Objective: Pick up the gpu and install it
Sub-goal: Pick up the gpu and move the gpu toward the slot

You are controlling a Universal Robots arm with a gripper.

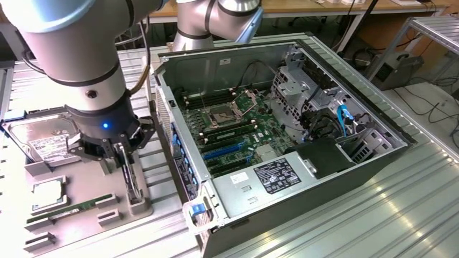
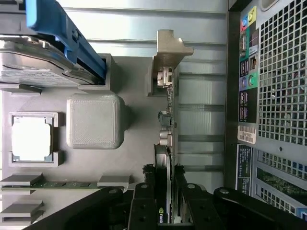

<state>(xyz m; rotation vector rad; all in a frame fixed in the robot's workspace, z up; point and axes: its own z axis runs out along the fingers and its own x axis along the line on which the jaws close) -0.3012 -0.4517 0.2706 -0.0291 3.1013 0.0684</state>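
A robot arm reaches down over a flat grey plastic parts tray (image 1: 90,185) at the exterior view's left. At the tray's far-left end lies a silver hard drive with a white label (image 1: 44,138). Nearer the camera sit a square silver processor chip (image 1: 44,194) in its own raised frame and a thin green memory stick (image 1: 72,210) held between small grey blocks.

Just to the right of these, the arm's black two-fingered gripper (image 1: 120,161) points straight down at the tray's right side. Between its fingers stands the gpu (image 1: 133,185), a flat black expansion card set on edge in a slot of the tray.

In the wrist view the gripper (image 2: 164,191) is part-way closed. One black finger (image 2: 146,196) presses each face of the gpu (image 2: 167,158), so the card is clamped while its lower edge sits in the tray (image 2: 134,86). The card's far end meets a grey upright holder (image 2: 165,52).

To the right of the tray, just beside it, a black tower computer case (image 1: 208,70) lies on its side with the side panel off. Inside are a green motherboard (image 1: 237,129), a silver power supply with a black label (image 1: 276,177) and a blue cable (image 1: 343,118).
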